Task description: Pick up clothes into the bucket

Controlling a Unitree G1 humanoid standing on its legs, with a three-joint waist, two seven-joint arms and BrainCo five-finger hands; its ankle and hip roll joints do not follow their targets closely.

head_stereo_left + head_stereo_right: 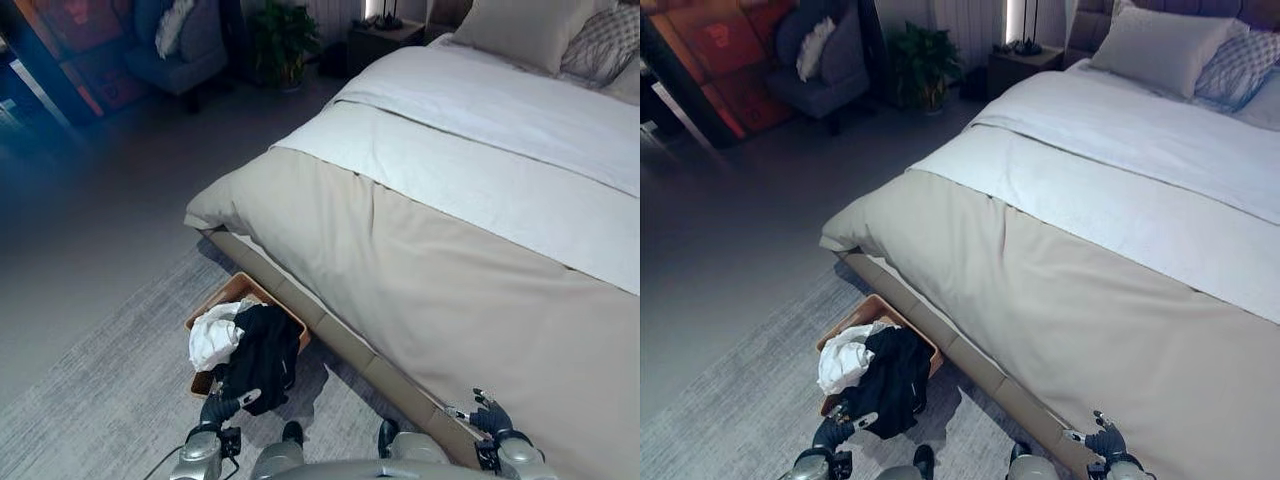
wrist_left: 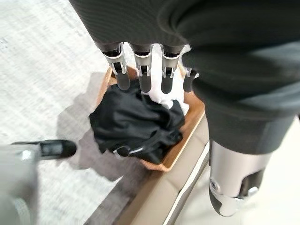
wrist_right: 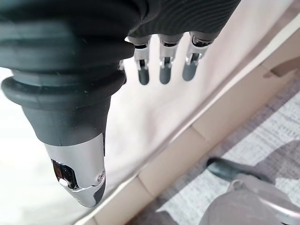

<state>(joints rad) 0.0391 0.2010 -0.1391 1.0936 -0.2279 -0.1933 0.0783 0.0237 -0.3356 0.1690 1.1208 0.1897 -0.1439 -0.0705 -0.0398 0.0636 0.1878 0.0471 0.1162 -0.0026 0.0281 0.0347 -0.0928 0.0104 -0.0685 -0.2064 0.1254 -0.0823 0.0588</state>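
No readable text, labels, numbers or signs anywhere.

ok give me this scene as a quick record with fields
bucket: brown basket on the rug, against the bed
clothes: black garment and white garment in the basket, black one draping over its rim
left hand: above the basket, fingers straight, holding nothing
right hand: over the bed edge, open, holding nothing
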